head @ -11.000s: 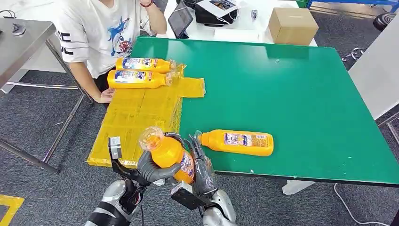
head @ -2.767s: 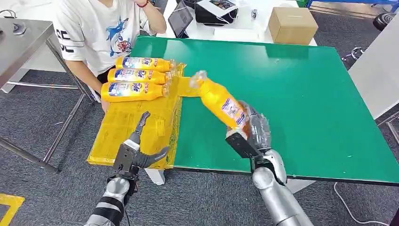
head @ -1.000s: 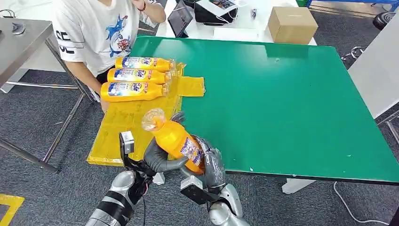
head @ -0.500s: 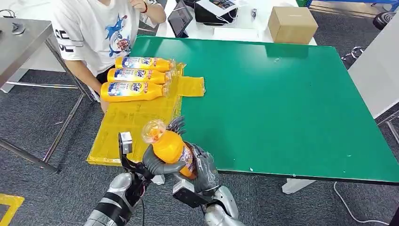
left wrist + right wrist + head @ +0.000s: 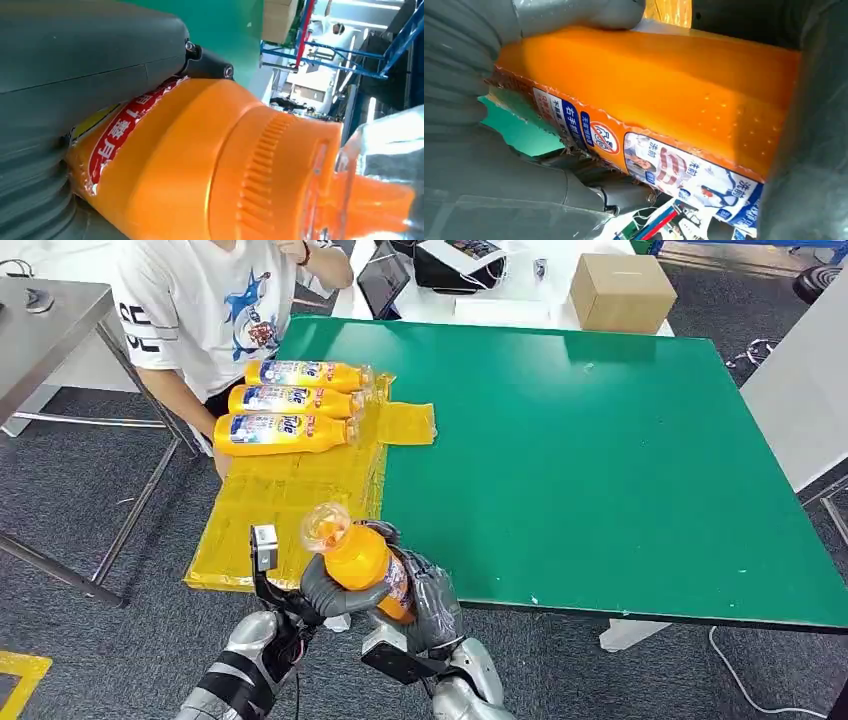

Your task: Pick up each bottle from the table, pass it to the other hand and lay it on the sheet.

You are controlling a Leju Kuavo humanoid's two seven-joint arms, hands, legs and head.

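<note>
Both hands held one orange bottle (image 5: 362, 562) just off the near edge of the green table (image 5: 620, 460), beside the near corner of the yellow sheet (image 5: 290, 490); the left hand (image 5: 325, 592) wrapped its upper body below the clear cap, which pointed up; the right hand (image 5: 425, 595) clasped its lower, labelled end (the right wrist view showed fingers (image 5: 574, 12) over the orange side (image 5: 659, 90)). Three more bottles (image 5: 292, 400) lay side by side on the sheet's far end; a person in a white shirt (image 5: 200, 310) sat just beyond them.
</note>
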